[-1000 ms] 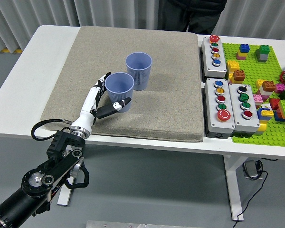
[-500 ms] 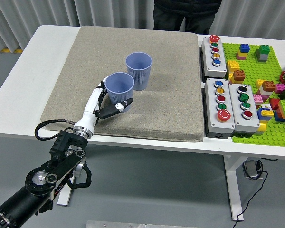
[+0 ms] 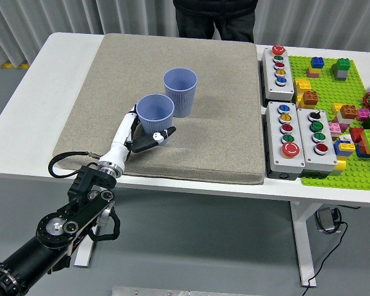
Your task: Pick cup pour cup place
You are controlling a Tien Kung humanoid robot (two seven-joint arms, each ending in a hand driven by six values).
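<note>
Reaching for the near cup (image 3: 155, 113), left robot hand (image 3: 143, 133) has fingers still open; gripping, lifting, pouring into far cup (image 3: 180, 91) and placing remain.

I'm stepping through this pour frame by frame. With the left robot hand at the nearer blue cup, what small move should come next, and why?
Probably grip the nearer cup, then lift it straight up a little. The left robot hand looks still open at its lower part, thumb in front, and the cup appears to rest on the grey mat. The other cup stands close behind it, so rising first should avoid knocking it before tilting to pour.
</note>
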